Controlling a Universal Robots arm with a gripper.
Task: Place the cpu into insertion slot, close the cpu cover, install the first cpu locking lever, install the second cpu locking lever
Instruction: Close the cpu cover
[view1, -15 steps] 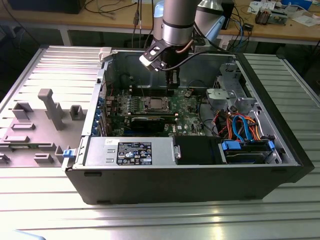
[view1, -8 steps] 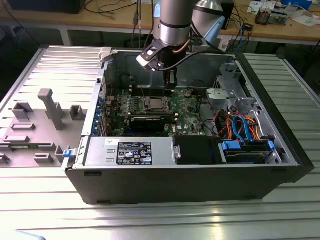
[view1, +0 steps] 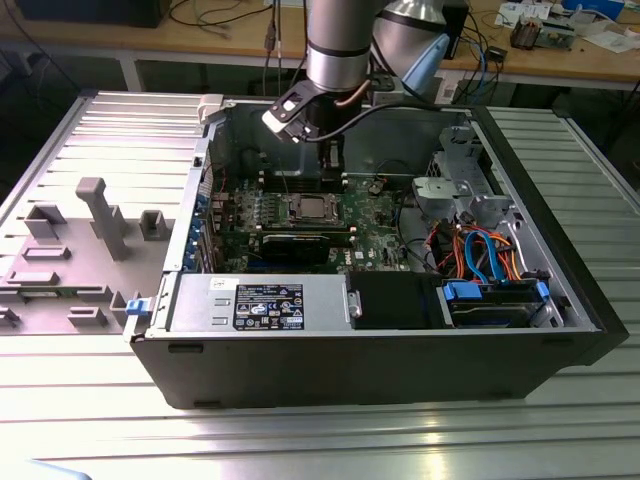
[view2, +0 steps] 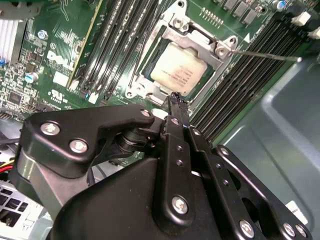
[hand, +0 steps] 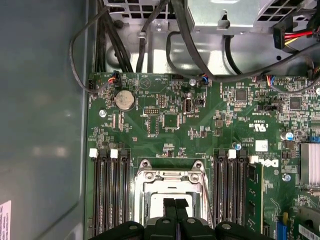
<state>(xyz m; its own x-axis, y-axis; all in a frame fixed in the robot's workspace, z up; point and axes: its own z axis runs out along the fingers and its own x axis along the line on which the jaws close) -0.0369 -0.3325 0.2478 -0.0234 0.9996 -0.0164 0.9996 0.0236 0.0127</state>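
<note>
Our hand (view2: 177, 102) was clenched on nothing, its tip just beside the slot (view2: 134, 92), where the cpu (view2: 179, 67) sat framed by the cover (hand: 170, 176). One lever (view2: 265, 55) stuck out free — we judged the tip could skid off that thin rod and scrape the board (view2: 55, 55).

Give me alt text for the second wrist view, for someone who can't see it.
The robot's black hand, fingers shut, points at the edge of the insertion slot, where the cpu lies framed by the silver cpu cover. A thin metal lever sticks out over the black memory slots on the green circuit board.
</note>
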